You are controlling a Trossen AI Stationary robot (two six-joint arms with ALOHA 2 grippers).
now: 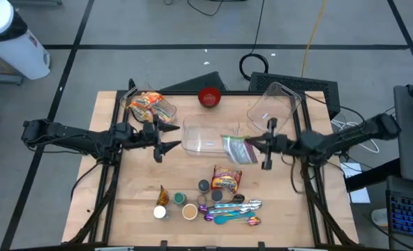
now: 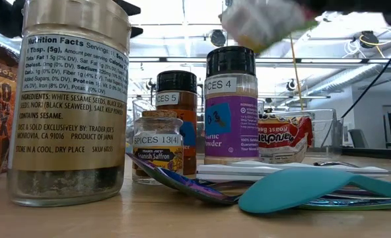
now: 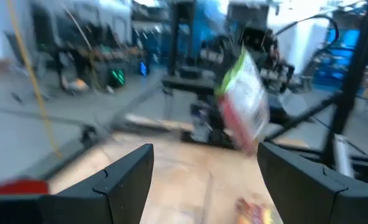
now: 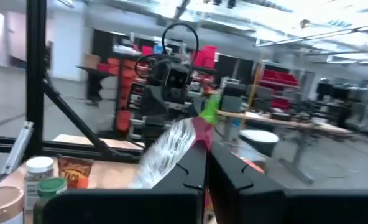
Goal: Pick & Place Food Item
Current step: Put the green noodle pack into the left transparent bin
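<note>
High view: right claw (image 1: 254, 146) grips snack bag (image 1: 238, 148).

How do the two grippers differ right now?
The left gripper stands open and empty; the right gripper is shut on the food bag, holding it up off the table. The left faces the clear container from one side, the right from the other.

Colours around the two dark grippers

The right gripper (image 1: 252, 145) pinches a clear plastic pouch (image 1: 238, 148) with green and red print. Just below it lies an orange-and-red snack packet (image 1: 226, 180), then teal and iridescent purple spoons (image 1: 229, 210). Beyond the left gripper (image 1: 170, 137) sits a small red bowl (image 1: 209, 97) on the pale wooden table (image 1: 130, 188).
</note>
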